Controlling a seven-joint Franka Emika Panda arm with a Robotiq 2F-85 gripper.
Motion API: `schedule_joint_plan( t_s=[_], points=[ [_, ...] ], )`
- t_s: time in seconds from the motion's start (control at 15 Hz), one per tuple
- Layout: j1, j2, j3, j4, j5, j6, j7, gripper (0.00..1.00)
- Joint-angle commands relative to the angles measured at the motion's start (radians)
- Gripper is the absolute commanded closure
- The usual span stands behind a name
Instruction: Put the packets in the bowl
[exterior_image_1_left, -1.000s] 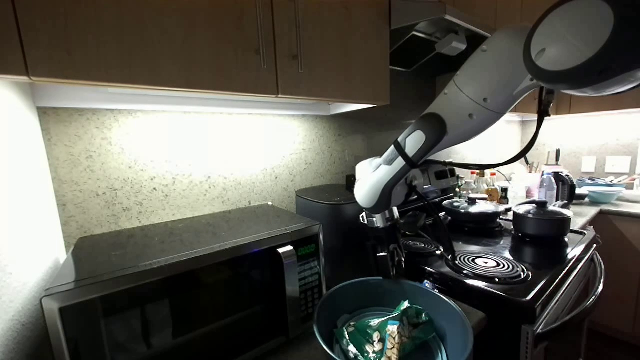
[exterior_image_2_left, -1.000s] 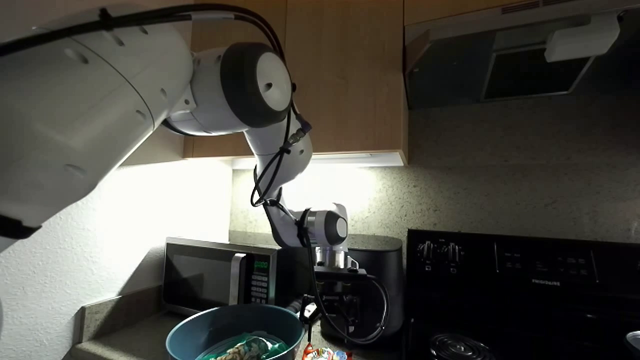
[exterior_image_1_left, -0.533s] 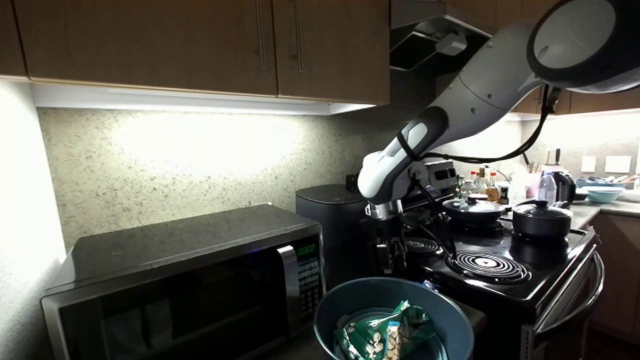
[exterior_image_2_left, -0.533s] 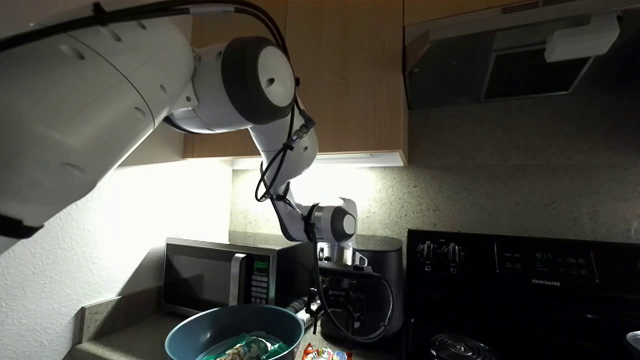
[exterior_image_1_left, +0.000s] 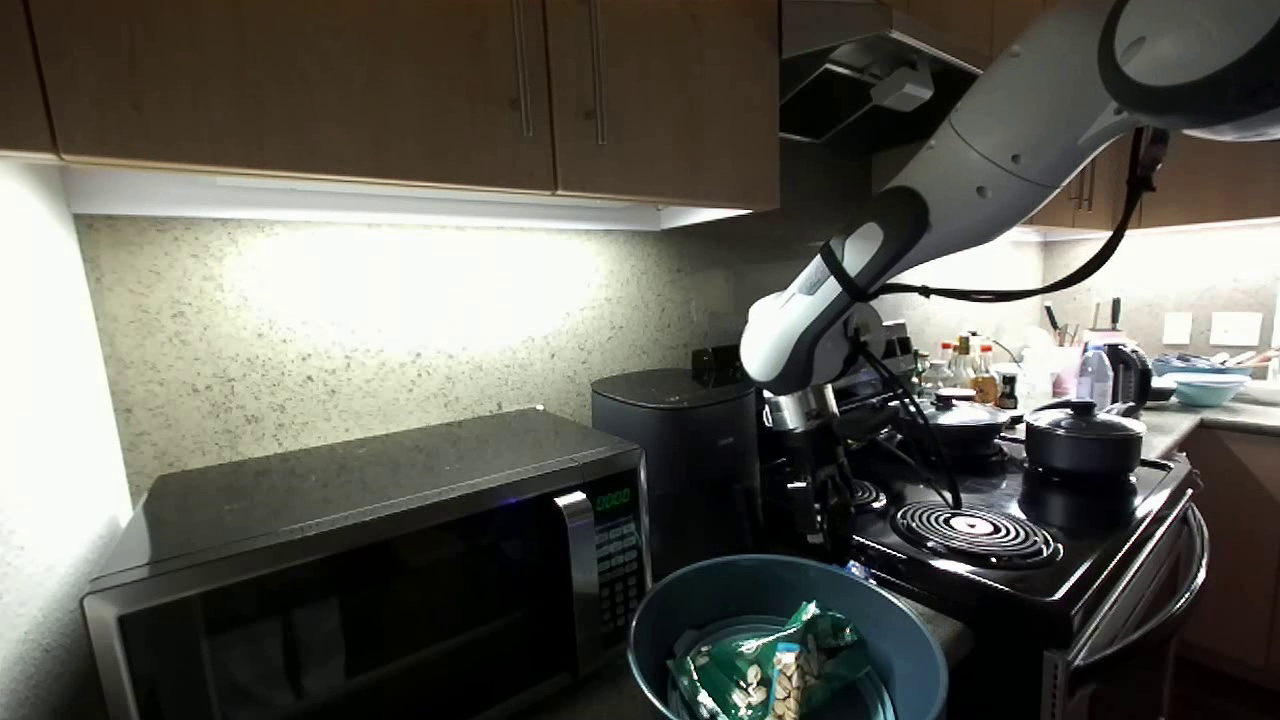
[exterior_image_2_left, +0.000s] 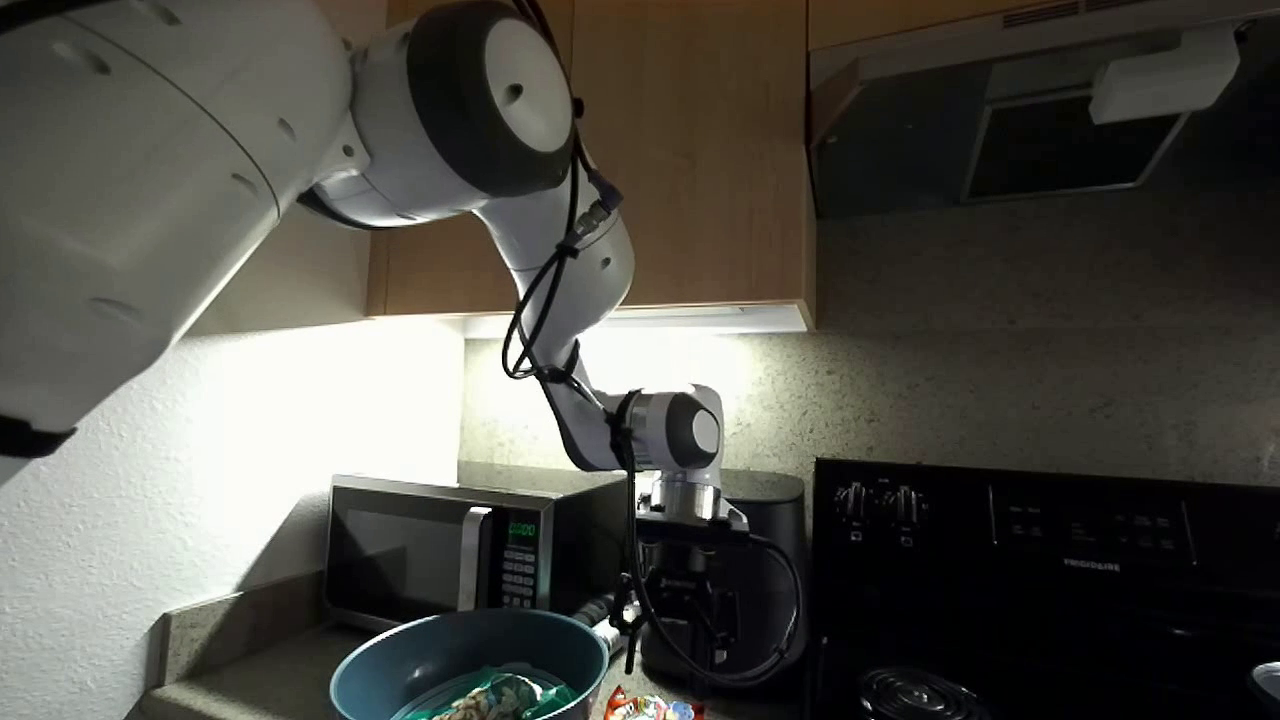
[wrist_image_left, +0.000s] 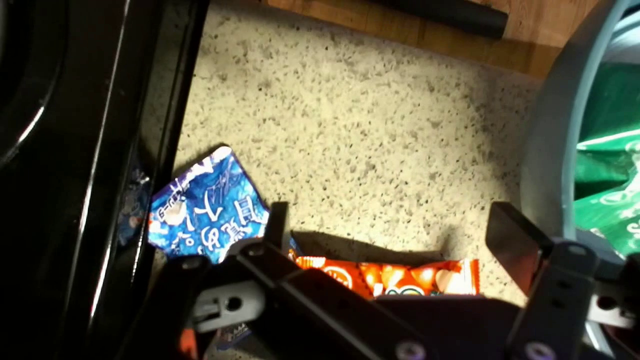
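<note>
A packet (exterior_image_1_left: 735, 668) lies in the bowl (exterior_image_1_left: 745, 592), others (wrist_image_left: 395, 274) between bowl and stove (wrist_image_left: 40, 200).

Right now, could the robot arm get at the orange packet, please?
Probably yes: the tool is open above the counter, and nothing lies on the visible part of the orange packet.

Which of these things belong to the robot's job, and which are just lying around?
Part of the job:
blue-grey bowl
green packet, already in it
orange-red packet, on the counter
blue packet, on the counter too
gripper, open

Just there:
microwave
lidded pot, on the stove
clear bottle
</note>
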Motion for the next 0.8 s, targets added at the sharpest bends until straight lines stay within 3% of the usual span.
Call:
schedule_joint_plan(
  t_s=[0.0,0.4,0.53,0.67,0.73],
  points=[
    [0.01,-0.127,-0.004,-0.133,-0.017,0.009,0.016,0.0],
    [0.035,-0.255,0.004,-0.241,-0.047,-0.005,-0.012,0.0],
    [0.042,-0.265,0.014,-0.248,-0.043,-0.007,-0.049,0.0],
    [0.065,-0.264,0.012,-0.245,-0.132,0.003,-0.08,0.0],
    [0.055,-0.234,0.01,-0.213,-0.073,-0.004,-0.042,0.0]
  ],
)
